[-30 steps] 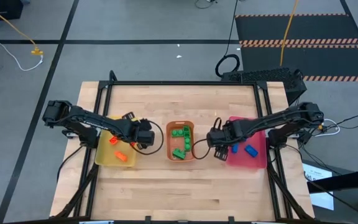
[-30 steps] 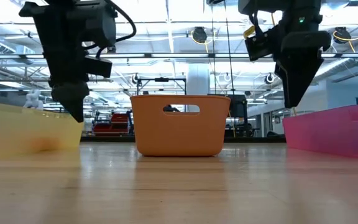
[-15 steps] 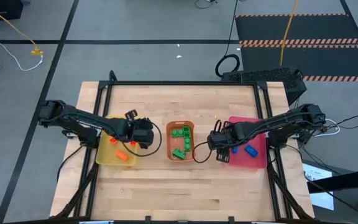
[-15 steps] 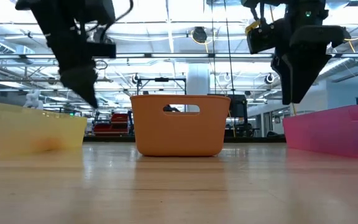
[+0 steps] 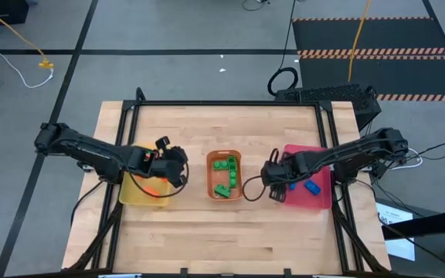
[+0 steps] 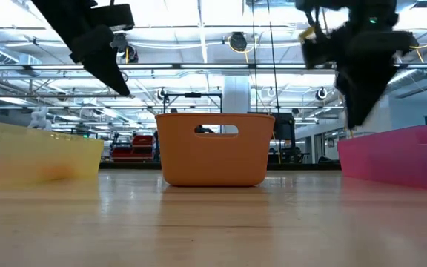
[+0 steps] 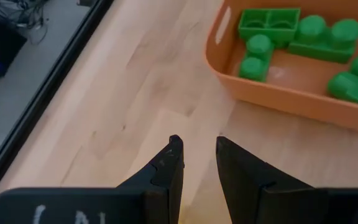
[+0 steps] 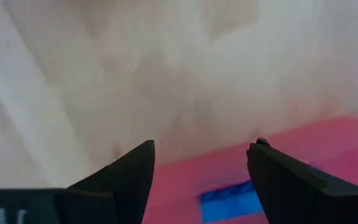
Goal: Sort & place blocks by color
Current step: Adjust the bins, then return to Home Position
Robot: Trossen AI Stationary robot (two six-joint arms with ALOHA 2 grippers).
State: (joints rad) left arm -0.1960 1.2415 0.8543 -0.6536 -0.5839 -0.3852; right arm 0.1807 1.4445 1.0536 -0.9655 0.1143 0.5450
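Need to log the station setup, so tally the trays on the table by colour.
Yellow tray: 1
Orange tray: 1
Pink tray: 1
Total: 3

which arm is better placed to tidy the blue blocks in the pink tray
Right. The right claw hangs open at the pink tray's inner edge, a blue block just past its fingers. The left claw is over the yellow tray, far across.
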